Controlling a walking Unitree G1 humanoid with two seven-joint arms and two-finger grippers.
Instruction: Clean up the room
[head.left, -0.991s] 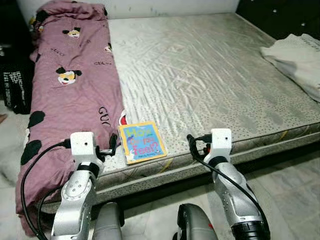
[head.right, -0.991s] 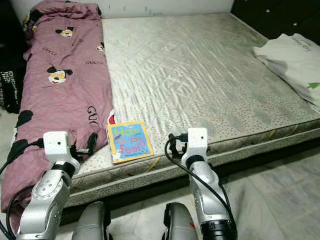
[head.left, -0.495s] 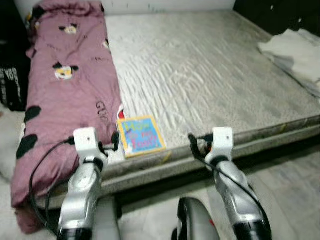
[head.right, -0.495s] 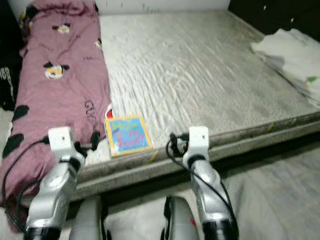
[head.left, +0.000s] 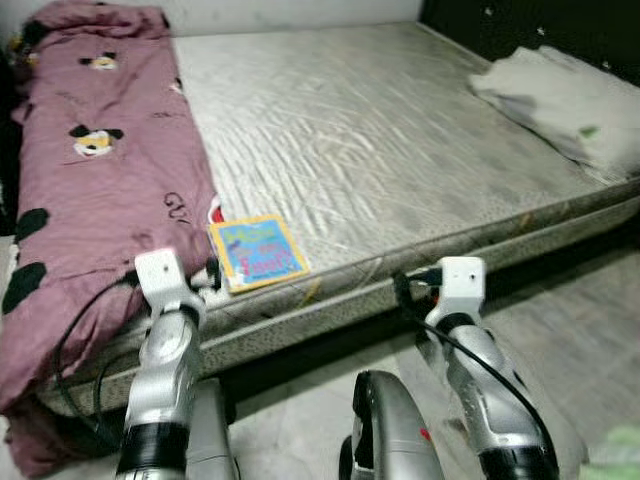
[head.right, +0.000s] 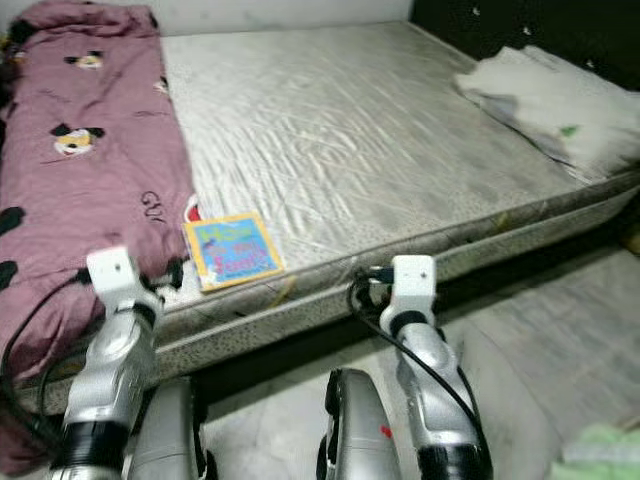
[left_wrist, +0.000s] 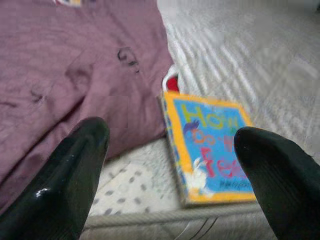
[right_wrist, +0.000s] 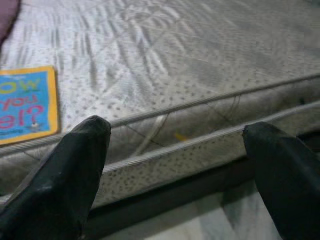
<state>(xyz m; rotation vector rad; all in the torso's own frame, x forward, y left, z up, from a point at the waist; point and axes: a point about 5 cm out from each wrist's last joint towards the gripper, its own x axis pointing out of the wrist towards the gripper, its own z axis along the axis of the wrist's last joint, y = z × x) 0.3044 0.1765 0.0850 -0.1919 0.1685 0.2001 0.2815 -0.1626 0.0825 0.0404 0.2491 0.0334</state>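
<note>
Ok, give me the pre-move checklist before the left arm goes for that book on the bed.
1. Left gripper open: ok, both black fingers spread wide.
2. Book free: ok, flat on the mattress, nothing on top.
3. Blanket apart from the book: cannot tell, its edge lies right alongside.
4. Gripper lined up: not ok, the book sits off toward one finger.
5. Right gripper out of the way: ok, open, at the mattress edge.

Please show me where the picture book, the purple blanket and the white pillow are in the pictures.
picture book (head.left: 257, 252): left eye view, middle of its blue cover.
purple blanket (head.left: 95, 200): left eye view, flat middle part.
white pillow (head.right: 545, 105): right eye view, its top side.
</note>
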